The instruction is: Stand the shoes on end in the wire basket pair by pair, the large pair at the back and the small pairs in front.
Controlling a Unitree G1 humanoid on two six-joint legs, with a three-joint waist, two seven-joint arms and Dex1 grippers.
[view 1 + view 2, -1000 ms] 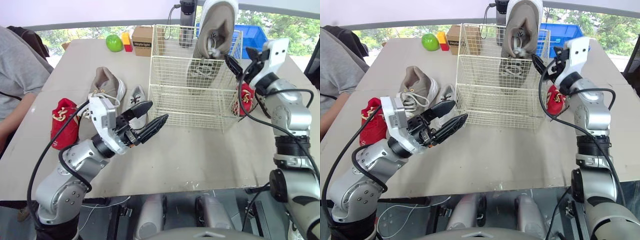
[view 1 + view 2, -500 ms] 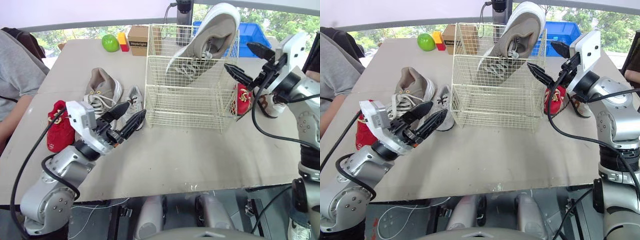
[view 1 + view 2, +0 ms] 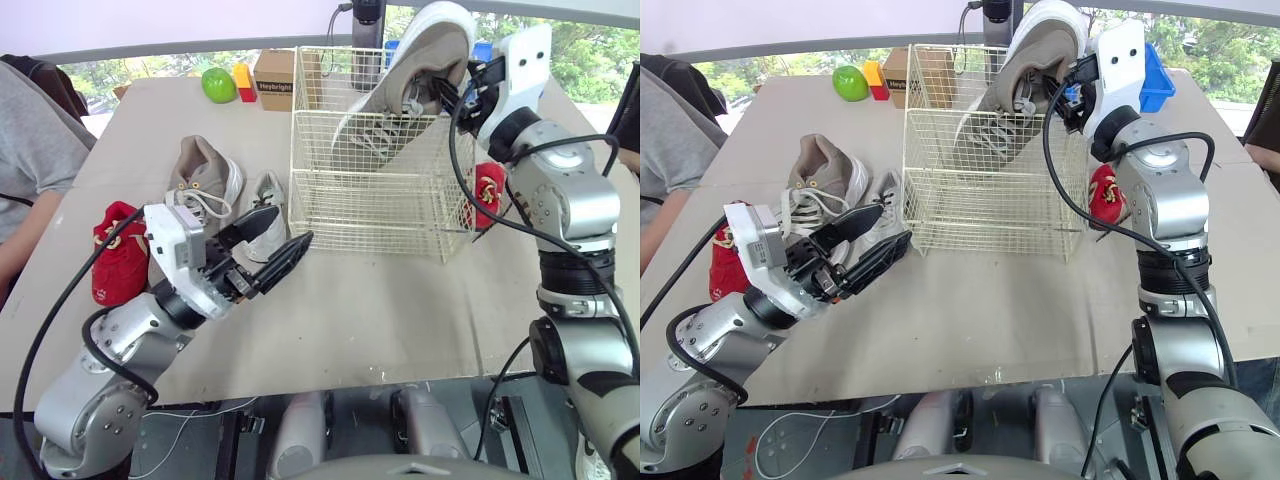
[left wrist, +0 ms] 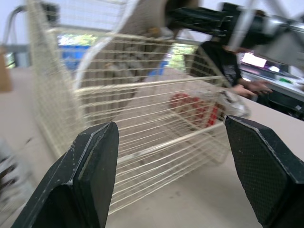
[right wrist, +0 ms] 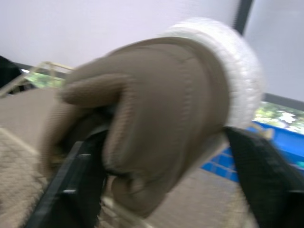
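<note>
Jaws on the right gripper (image 3: 463,88) stand wide, one finger to each side of the raised end of the large shoe (image 3: 410,75); whether the pads press it yet I cannot tell. That shoe leans in the basket (image 3: 370,215), which stands mid-worktop toward the far edge. Its lower end is down inside, its upper end juts over the rim near the basket's far right corner, and its white sole is uppermost.

I judge it light for its bulk. The mesh upper looks soft and yielding and the rubber sole stiff, so a grip across sole and upper at the raised end should hold better than a pinch on fabric alone. Loose laces could snag in the wire when it is tipped upright.

The second large shoe (image 3: 205,172) lies on the worktop left of the basket, a small pale shoe (image 3: 268,195) just beside it and a small red shoe (image 3: 118,250) nearer the left edge. Another red shoe (image 3: 488,190) sits outside against the basket's right wall.

The left gripper (image 3: 297,223), jaws wide and empty, hangs over the worktop's front half, pointing toward the basket.

Along the far edge stand a green apple (image 3: 218,83), a red and yellow block (image 3: 243,78) and a cardboard box (image 3: 272,78) whose label seems to read "Heybright", though it is too small to be sure. No brand is legible on any shoe.

A person's grey sleeve (image 3: 30,140) shows by the left edge.
</note>
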